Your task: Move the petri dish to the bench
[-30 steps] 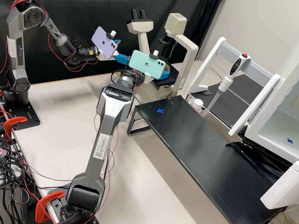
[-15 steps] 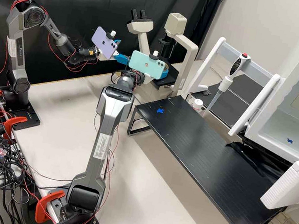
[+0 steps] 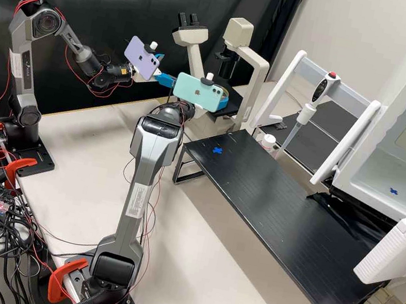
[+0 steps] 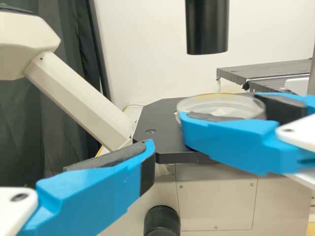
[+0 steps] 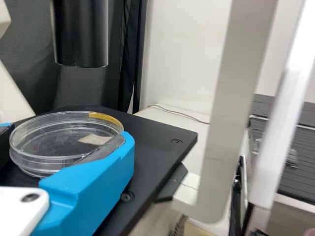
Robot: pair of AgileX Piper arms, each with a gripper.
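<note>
The right gripper [image 3: 225, 99] is over the microscope stage in the high view, behind the teal phone. In the right wrist view its blue fingers [image 5: 96, 182] clasp the clear, yellow-marked petri dish [image 5: 59, 135] from both sides, so the gripper [image 5: 66, 147] is shut on it. The dish [image 4: 221, 104] appears level at the stage; whether its base touches the stage, I cannot tell. To the left of the microscope in the high view, the left gripper [image 3: 164, 69] stands open and apart from the dish. One finger [image 4: 98, 184] appears low in the left wrist view.
A black condenser [image 5: 81, 34] hangs above the dark stage [image 5: 157, 135], with the beige microscope pillar [image 5: 216, 98] alongside. The black bench [image 3: 278, 202], with a blue cross [image 3: 217, 150], lies nearer. Beyond are a pipette [image 3: 304, 112] on a stand and an open white incubator [image 3: 392, 175].
In the high view, the right gripper and its teal phone have shifted slightly down the picture within the last half second. The left arm has kept still.
</note>
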